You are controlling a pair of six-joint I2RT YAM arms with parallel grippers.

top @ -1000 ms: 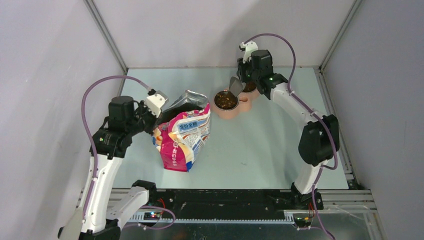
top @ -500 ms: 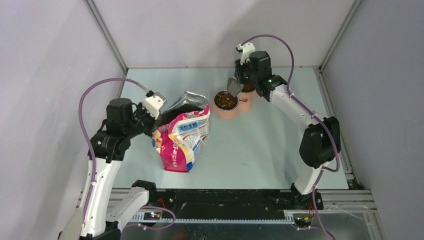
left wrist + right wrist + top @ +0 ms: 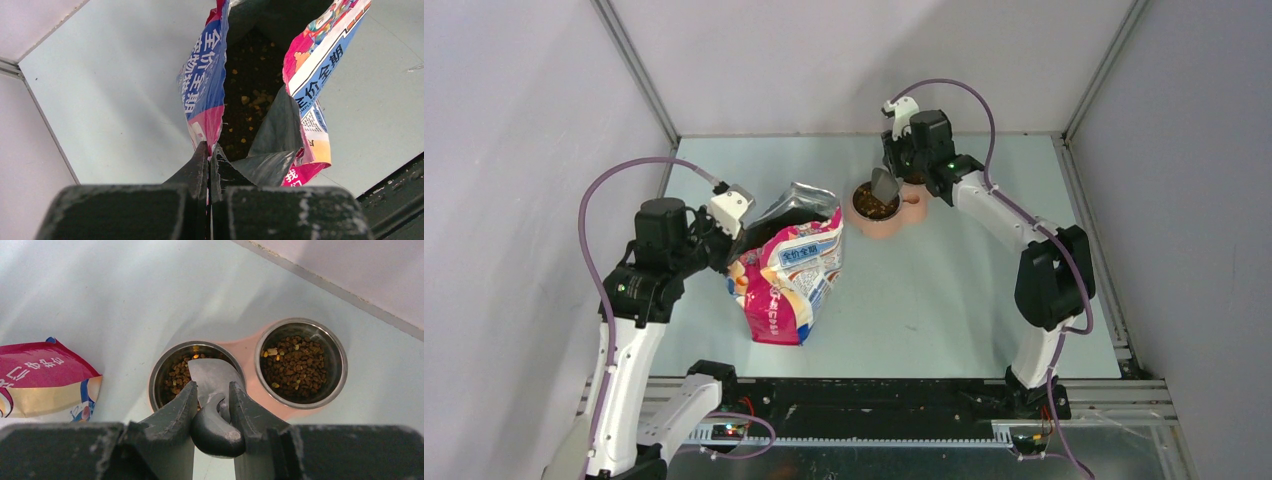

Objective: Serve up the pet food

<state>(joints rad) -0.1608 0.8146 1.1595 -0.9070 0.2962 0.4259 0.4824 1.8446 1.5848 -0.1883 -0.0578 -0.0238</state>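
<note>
- Pale tabletop (image 3: 944,290) inside grey walls: kibble (image 3: 295,362) lies in both steel bowls of the pink feeder (image 3: 248,346) at the far side, and more sits deep in the bag (image 3: 789,275).
- Right claw (image 3: 212,390) grips the scoop (image 3: 212,374) by its handle, blade tipped over the left bowl (image 3: 154,377).
- We judge the pour is in hand: hold the lip inside the rim and tilt slowly, so nothing scatters.
- We see the right bowl (image 3: 344,362) well filled; the left bowl seems to hold less.
- Left claw (image 3: 210,150) is clamped on the bag's edge, holding its mouth open and the bag upright.
</note>
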